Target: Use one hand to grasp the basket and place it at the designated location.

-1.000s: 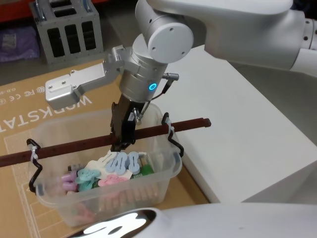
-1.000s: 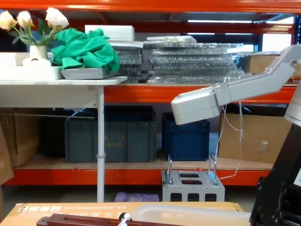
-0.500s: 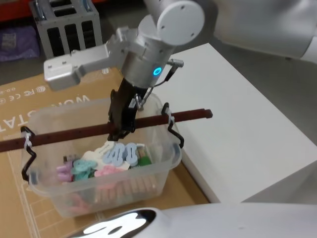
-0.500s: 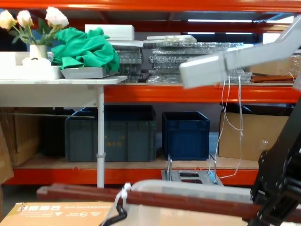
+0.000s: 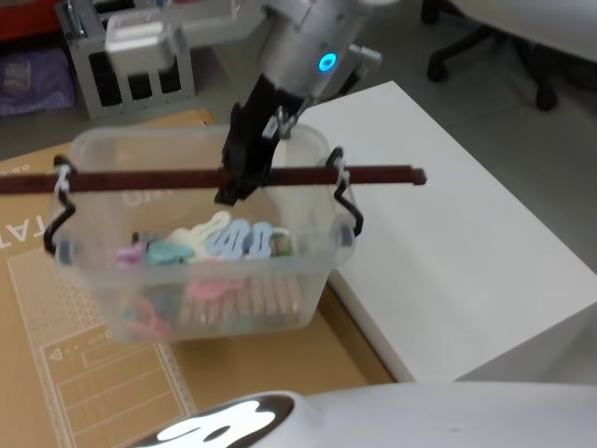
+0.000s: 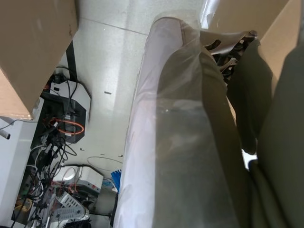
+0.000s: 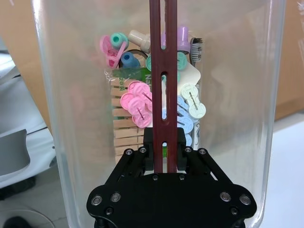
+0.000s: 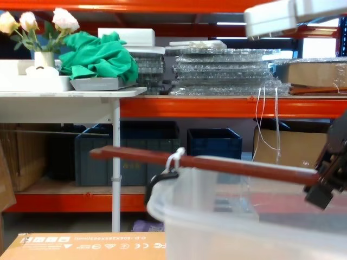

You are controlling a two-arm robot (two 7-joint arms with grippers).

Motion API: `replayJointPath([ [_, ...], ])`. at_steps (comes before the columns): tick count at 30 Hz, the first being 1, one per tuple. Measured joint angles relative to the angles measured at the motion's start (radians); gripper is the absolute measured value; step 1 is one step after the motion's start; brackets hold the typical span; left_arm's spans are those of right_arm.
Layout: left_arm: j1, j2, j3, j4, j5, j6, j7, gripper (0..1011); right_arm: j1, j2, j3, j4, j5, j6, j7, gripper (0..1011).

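Clear plastic basket [image 5: 187, 299] over brown cardboard [image 5: 56, 373], beside a white table [image 5: 448, 243].
Right gripper [image 5: 235, 182] clamps its reddish bar handle [image 5: 382, 174]; orange shelving [image 8: 190, 106] with blue crates [image 8: 214, 143] stands behind.

Some legible txt; cardboard [image 8: 81, 238] print partly large.

From my seat, the basket [image 5: 103, 280] hangs over the cardboard sheet [image 5: 84, 373], just left of the raised platform [image 5: 457, 252]. Its bar handle [image 5: 140, 180] runs left to right across the rim, right end out over the platform. My right gripper [image 5: 233, 187] is clamped on the bar's middle (pegs [image 5: 224, 245] heaped inside below it). A metal rack [image 5: 131, 70] stands behind.
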Motion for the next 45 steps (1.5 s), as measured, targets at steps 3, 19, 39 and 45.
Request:
replayJointPath([
  [3,0.000,0.000,0.000,0.000,0.000,0.000,0.000,0,0.006,0.016,0.016,0.012,0.013,0.017,0.011,234],
  [19,0.000,0.000,0.000,0.000,0.000,0.000,0.000,0,0.034,0.123,0.121,0.075,0.076,0.091,0.041,234],
  [39,0.000,0.000,0.000,0.000,0.000,0.000,0.000,0,0.029,0.258,0.216,0.135,0.075,0.285,0.047,234],
  [45,0.000,0.000,0.000,0.000,0.000,0.000,0.000,0,0.012,0.290,0.226,0.154,0.056,0.353,0.053,234],
])
